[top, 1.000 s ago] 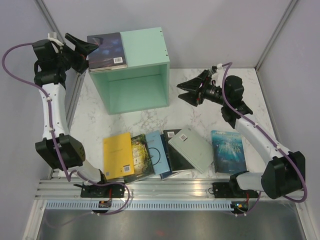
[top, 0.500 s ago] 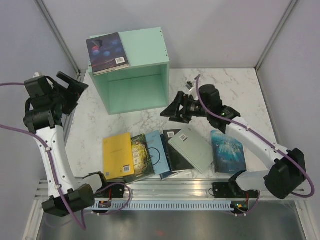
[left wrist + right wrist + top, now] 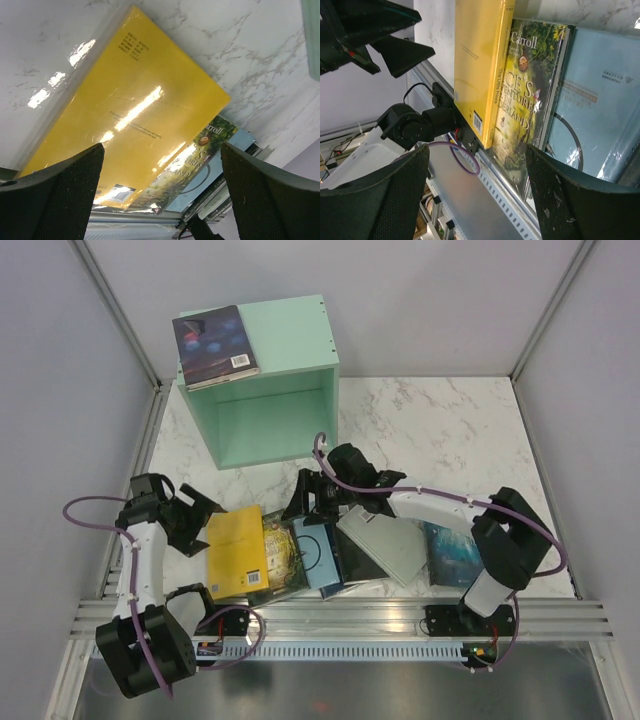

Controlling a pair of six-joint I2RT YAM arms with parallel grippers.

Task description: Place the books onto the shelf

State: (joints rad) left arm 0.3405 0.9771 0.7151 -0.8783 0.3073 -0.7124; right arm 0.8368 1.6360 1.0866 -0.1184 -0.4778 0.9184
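The mint-green shelf [image 3: 270,390] stands at the back left, open side facing the arms, with a dark blue starry book [image 3: 213,345] flat on its top. Several books lie in an overlapping row near the front: yellow [image 3: 237,552] [image 3: 130,115] [image 3: 477,65], dark green with gold art [image 3: 283,552] [image 3: 525,100], pale blue [image 3: 318,550] [image 3: 590,100], black [image 3: 358,560], pale mint-green [image 3: 385,540] and teal-blue [image 3: 455,545]. My left gripper [image 3: 195,520] [image 3: 160,200] is open, low at the yellow book's left edge. My right gripper [image 3: 310,498] [image 3: 477,200] hovers open over the gold-art and pale blue books.
An aluminium rail [image 3: 340,625] with the arm bases runs along the near edge, right in front of the books' front edges. Grey walls enclose the marble table [image 3: 440,430] on three sides. The two grippers are about a book's width apart.
The left arm swung down from beside the shelf top to the yellow book. The right arm swept left and forward from the back right to over the row of books.
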